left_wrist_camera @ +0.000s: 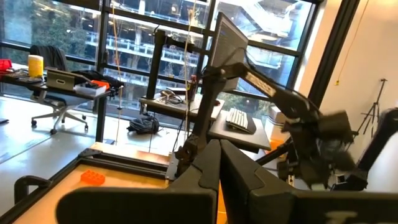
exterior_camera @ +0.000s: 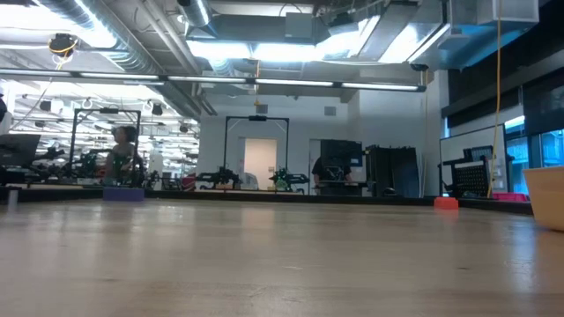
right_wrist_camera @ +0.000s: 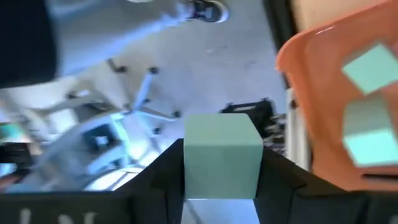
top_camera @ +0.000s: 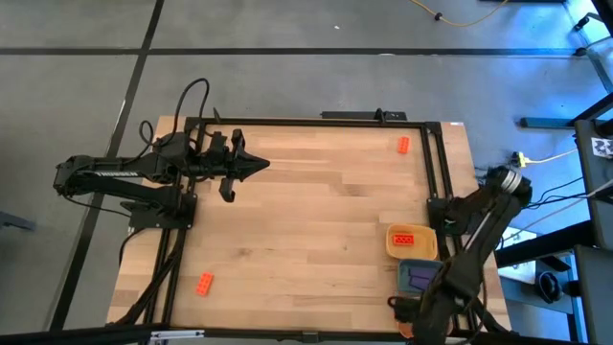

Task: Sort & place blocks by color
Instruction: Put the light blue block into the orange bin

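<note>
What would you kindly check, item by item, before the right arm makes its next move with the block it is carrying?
1. Green block clamped in the right gripper: ok.
2. Orange tray beside the held block, already holding green blocks: ok.
3. Block directly over the orange tray: not ok, it sits off to one side.
4. Left gripper shut, empty and parked far away: ok.
5. Red blocks sorted: not ok; one and another lie loose on the table.

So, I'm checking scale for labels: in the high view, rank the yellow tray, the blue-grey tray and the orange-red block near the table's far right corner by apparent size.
1. Yellow tray and blue-grey tray: look alike, and an arm partly covers the latter.
2. Orange-red block: far smaller.
</note>
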`<state>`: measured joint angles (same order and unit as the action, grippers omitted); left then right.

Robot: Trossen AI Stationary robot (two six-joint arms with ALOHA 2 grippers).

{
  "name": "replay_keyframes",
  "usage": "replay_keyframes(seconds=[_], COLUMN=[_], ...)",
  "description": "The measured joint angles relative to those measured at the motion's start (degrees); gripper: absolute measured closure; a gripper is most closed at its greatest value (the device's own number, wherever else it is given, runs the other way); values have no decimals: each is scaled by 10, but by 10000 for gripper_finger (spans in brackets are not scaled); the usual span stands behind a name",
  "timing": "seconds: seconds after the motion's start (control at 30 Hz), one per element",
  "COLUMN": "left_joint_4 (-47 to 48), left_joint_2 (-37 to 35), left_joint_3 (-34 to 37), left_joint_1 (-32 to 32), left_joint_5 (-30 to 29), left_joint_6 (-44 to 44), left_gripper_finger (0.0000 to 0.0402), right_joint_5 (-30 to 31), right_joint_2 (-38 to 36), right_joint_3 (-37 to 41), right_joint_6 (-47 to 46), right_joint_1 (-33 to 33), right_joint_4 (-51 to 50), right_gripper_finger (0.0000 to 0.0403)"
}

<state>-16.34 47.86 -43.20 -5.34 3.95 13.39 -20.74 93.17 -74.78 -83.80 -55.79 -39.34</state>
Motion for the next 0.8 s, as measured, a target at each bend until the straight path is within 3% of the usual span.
replay_keyframes(seconds=[0.37,0.5,0.8], left_joint_4=[0,0,0], left_joint_2=[0,0,0], left_joint_3=[0,0,0], left_joint_1=[0,0,0], left_joint_5=[0,0,0], left_joint_6=[0,0,0], left_gripper_finger=[401,401,401], right_joint_5=[23,57,65], right_joint_2=[111,128,156], right_joint_3=[0,0,-1], right_joint_6=[125,141,168], right_joint_1=[-21,-22,-34], right_joint_4=[-113,-104,-102], right_gripper_finger=[266,266,266])
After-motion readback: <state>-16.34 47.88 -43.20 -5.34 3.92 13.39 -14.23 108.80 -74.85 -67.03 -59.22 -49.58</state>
